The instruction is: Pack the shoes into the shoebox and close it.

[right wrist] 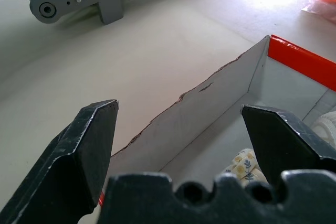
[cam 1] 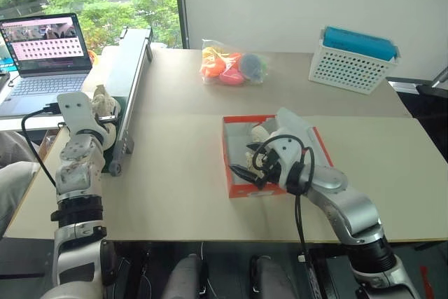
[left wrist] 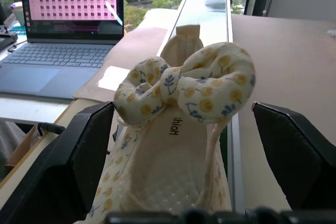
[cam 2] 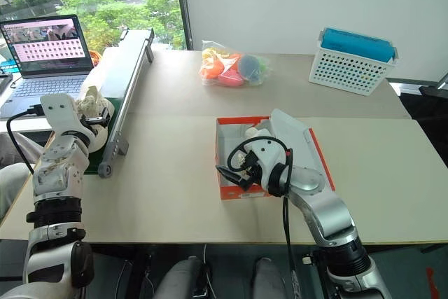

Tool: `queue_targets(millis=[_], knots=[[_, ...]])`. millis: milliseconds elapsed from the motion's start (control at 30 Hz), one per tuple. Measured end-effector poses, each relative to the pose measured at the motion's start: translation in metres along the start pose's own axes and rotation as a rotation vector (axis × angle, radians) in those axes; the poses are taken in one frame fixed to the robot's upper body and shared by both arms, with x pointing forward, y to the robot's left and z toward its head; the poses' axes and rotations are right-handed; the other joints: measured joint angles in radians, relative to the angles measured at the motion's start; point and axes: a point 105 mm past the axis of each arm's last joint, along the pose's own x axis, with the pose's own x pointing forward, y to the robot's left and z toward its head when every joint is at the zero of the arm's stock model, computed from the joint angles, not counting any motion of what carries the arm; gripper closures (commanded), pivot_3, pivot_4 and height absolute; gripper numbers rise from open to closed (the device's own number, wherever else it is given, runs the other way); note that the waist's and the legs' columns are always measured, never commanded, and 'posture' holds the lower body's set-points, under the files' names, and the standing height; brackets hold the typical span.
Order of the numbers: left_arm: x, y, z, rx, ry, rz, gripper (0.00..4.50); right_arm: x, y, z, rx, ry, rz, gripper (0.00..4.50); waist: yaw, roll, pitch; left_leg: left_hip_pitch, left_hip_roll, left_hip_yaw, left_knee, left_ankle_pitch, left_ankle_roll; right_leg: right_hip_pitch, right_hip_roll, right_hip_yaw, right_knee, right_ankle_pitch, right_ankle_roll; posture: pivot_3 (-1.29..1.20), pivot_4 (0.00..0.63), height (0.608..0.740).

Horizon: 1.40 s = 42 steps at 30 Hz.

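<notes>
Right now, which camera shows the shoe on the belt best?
The left wrist view: the shoe sits close up between the open left gripper fingers, bow and flower print plain. The eye views show a small cream shape beside the arm.

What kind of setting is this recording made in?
Probably a lab or office test room: a plain table by a window, an open laptop to one side, and a small conveyor belt along the table's edge.

My arms are silver-grey metal segments with white shells near the wrists and black joint rings. A black cable loops over my right gripper [cam 1: 245,171]; another trails from my left gripper [cam 1: 103,113]. Both grippers carry chunky, matte black fingers [left wrist: 73,161].
</notes>
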Motion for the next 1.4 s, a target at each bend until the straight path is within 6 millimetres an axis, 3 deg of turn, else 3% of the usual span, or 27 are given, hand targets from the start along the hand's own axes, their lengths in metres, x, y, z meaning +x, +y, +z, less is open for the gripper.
queue_targets(millis=[100, 200, 267, 467, 1033, 1267, 1400], knots=[[0.000, -0.002, -0.001, -0.005, 0.005, -0.006, 0.00, 0.000, 0.000, 0.000, 0.001, 0.000, -0.001, 0.05, 0.002, 0.000, 0.000, 0.000, 0.000, 0.000, 0.000, 0.000, 0.000, 0.001, 0.000, 0.000, 0.000, 0.000, 0.000, 0.00, 0.150, 0.699], [-0.001, -0.008, -0.001, -0.015, 0.000, -0.025, 0.78, 0.000, 0.000, 0.001, 0.001, -0.001, -0.002, 0.00, 0.004, 0.000, 0.000, 0.000, 0.000, -0.001, 0.001, 0.000, 0.000, 0.001, 0.000, 0.000, 0.000, 0.000, 0.000, 0.00, 0.150, 0.699], [-0.002, -0.012, 0.001, -0.030, -0.010, -0.045, 1.66, 0.000, -0.001, 0.001, 0.000, -0.002, -0.004, 0.00, 0.004, 0.000, 0.000, 0.000, 0.000, -0.001, 0.001, 0.000, 0.000, 0.001, 0.000, 0.000, 0.000, 0.000, 0.000, 0.00, 0.150, 0.699], [-0.003, -0.016, 0.002, -0.056, 0.004, -0.067, 3.75, 0.000, -0.004, 0.008, -0.012, -0.015, -0.009, 0.00, 0.005, 0.000, 0.000, 0.001, 0.000, -0.001, 0.001, 0.000, 0.000, 0.001, 0.000, 0.000, 0.001, 0.000, 0.000, 0.00, 0.150, 0.699], [-0.003, -0.012, 0.001, -0.100, 0.021, -0.058, 3.75, 0.001, -0.017, 0.020, -0.024, -0.039, -0.036, 0.00, 0.011, 0.000, -0.001, 0.001, 0.000, -0.001, 0.001, 0.000, -0.001, 0.002, 0.000, 0.000, 0.001, 0.000, 0.000, 0.00, 0.150, 0.699], [-0.008, -0.033, 0.005, -0.349, 0.023, -0.191, 3.75, 0.005, -0.023, 0.022, -0.018, -0.043, -0.051, 0.00, 0.011, -0.001, -0.001, 0.001, 0.000, -0.001, 0.001, 0.000, 0.000, 0.002, 0.000, 0.000, 0.000, 0.000, 0.000, 0.00, 0.150, 0.699], [-0.014, -0.053, 0.023, -0.439, -0.015, -0.301, 3.75, 0.006, -0.029, 0.023, 0.001, -0.048, -0.079, 0.00, 0.008, -0.001, 0.000, 0.001, -0.001, -0.001, 0.000, 0.000, 0.000, 0.002, 0.000, 0.000, -0.001, 0.000, 0.000, 0.00, 0.150, 0.699]])
